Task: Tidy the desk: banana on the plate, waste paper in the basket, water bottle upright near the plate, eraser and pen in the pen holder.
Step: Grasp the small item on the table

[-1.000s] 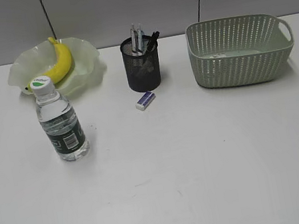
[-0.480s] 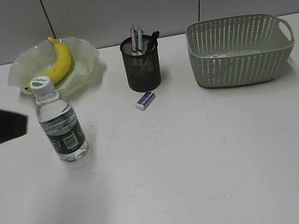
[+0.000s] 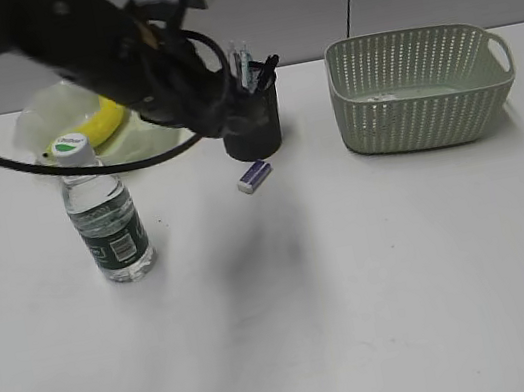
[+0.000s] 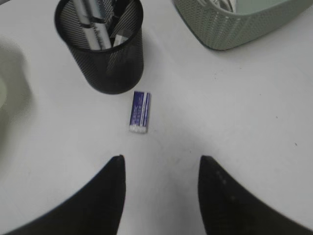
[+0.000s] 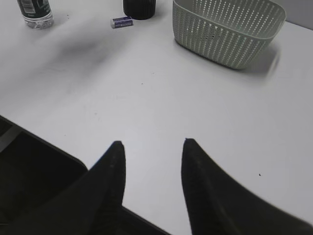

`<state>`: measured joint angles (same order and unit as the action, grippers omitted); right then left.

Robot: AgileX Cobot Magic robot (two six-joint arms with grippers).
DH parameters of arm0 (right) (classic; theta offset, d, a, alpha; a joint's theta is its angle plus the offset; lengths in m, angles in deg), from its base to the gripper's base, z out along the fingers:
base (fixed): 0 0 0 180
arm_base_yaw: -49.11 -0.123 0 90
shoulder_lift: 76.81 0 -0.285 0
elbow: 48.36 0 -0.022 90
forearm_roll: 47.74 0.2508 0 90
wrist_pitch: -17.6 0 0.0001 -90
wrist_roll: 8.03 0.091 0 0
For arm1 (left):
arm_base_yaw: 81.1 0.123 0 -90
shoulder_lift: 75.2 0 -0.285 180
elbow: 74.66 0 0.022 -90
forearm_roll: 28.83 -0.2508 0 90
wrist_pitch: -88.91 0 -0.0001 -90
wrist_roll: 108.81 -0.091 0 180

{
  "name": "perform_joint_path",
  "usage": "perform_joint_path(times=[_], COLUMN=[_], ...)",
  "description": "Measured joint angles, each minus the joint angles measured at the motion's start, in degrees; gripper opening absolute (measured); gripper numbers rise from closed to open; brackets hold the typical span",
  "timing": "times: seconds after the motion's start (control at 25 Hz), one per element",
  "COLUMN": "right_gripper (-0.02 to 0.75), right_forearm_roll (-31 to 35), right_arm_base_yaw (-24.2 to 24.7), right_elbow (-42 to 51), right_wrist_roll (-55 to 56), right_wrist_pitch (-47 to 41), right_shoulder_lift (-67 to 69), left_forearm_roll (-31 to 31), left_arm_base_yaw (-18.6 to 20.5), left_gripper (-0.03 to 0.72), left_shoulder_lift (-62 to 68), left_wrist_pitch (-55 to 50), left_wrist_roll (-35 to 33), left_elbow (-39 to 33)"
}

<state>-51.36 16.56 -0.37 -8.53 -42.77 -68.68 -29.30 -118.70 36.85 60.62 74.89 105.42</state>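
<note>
The eraser (image 3: 254, 175), white with a blue sleeve, lies on the white desk (image 3: 356, 271) just in front of the black mesh pen holder (image 3: 254, 121), which holds several pens (image 3: 239, 61). My left gripper (image 3: 214, 115) hovers above and left of the holder; in the left wrist view it (image 4: 161, 159) is open and empty, with the eraser (image 4: 140, 112) ahead of its fingertips. The banana (image 3: 108, 122) lies on the green plate (image 3: 38, 122), partly hidden by the arm. The water bottle (image 3: 102, 212) stands upright. My right gripper (image 5: 152, 142) is open and empty, high over the desk's near edge.
The green perforated basket (image 3: 421, 87) stands at the back right; something pale lies inside it, and I cannot tell what. It also shows in the left wrist view (image 4: 230, 24) and the right wrist view (image 5: 227, 29). The pen holder (image 4: 100, 49) stands close behind the eraser.
My left arm has swept in from the left edge, over the plate, to above the pen holder and eraser. The objects have not moved.
</note>
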Motion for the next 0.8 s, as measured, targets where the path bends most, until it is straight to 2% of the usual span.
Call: perform_joint_path(times=[0.2, 0.36, 0.68, 0.8], right_gripper=[0.318, 0.318, 0.317, 0.317], right_forearm_roll=[0.1, 0.1, 0.1, 0.1], right_arm_base_yaw=[0.0, 0.0, 0.0, 0.0], right_elbow=[0.0, 0.0, 0.0, 0.0], right_wrist_roll=[0.0, 0.0, 0.0, 0.0], right_wrist_pitch=[0.6, 0.7, 0.8, 0.8], right_shoulder_lift=[0.0, 0.0, 0.0, 0.0], left_forearm_roll=[-1.7, -5.8, -8.3, -8.5], left_arm_base_yaw=[-0.1, -0.1, -0.1, -0.1], left_gripper=[0.452, 0.503, 0.506, 0.43], left_shoulder_lift=[14.2, 21.4, 29.5, 30.2], left_wrist_pitch=[-0.9, -1.4, 0.6, 3.0], left_wrist_roll=[0.0, 0.0, 0.0, 0.0], left_elbow=[11.7, 16.9, 19.8, 19.9])
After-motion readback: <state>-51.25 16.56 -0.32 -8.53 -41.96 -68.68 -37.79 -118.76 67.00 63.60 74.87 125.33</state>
